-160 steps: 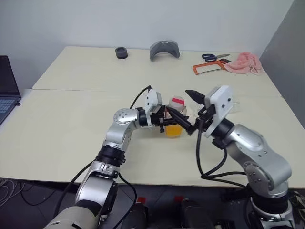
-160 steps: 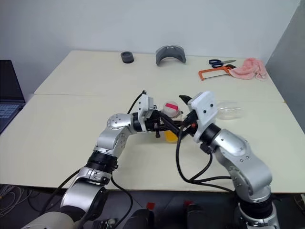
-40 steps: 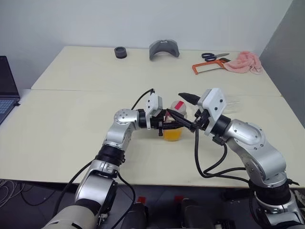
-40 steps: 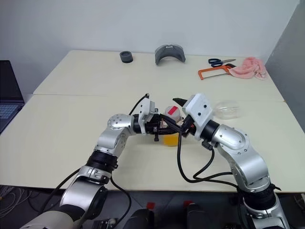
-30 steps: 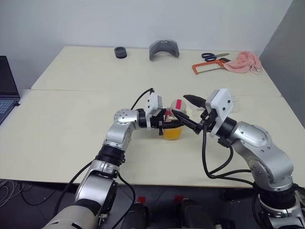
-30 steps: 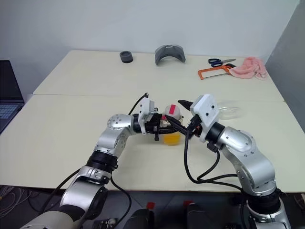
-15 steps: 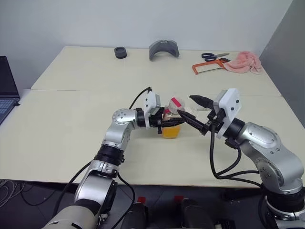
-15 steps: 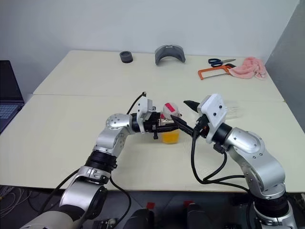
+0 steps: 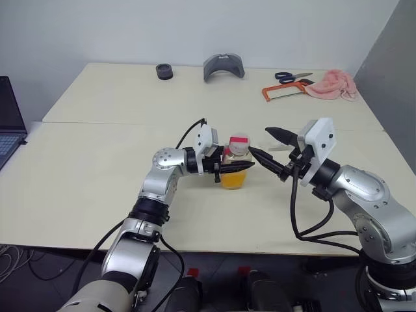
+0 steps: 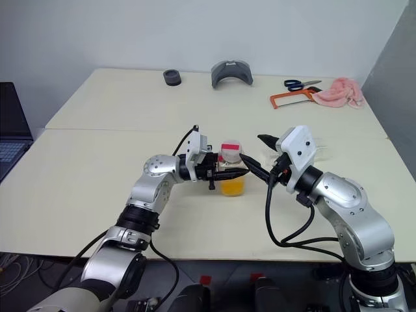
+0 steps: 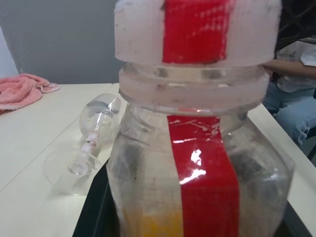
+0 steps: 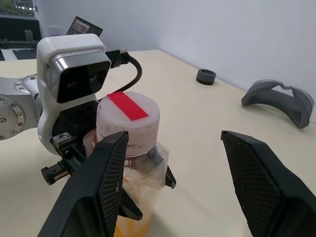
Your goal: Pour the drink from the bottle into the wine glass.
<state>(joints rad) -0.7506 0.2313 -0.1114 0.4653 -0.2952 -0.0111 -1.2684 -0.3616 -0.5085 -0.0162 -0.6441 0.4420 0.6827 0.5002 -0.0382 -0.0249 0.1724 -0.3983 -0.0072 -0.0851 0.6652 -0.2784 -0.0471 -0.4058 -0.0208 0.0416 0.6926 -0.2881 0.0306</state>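
At the near middle of the cream tabletop (image 9: 91,182), the small clear plastic bottle with a red-and-white label strip and a red-striped white cap (image 9: 236,162) stands upright, its cap on. The translucent orange-yellow drink (image 9: 233,179) fills only its lower part. The left gripper (image 9: 242,167) comes in level from the left and is clamped tight around the bottle's body, its black fingers (image 12: 148,195) pressed to both sides. Just to the right, the right gripper (image 9: 268,145) points at the bottle with its two black fingers (image 12: 96,190) spread wide, holding nothing; it stands beside the cap without touching it. Behind that gripper, the clear colourless stemmed wine glass (image 11: 94,138) lies on its side on the table, foot towards the bottle, empty. Far back sit a black round ring (image 9: 165,71), a grey curved plastic piece (image 9: 224,67), blue-handled scissors (image 9: 292,77), an orange-framed hacksaw (image 9: 283,91) and a pink crumpled cloth (image 9: 333,84). A dark laptop (image 9: 10,120) lies at the far left edge.
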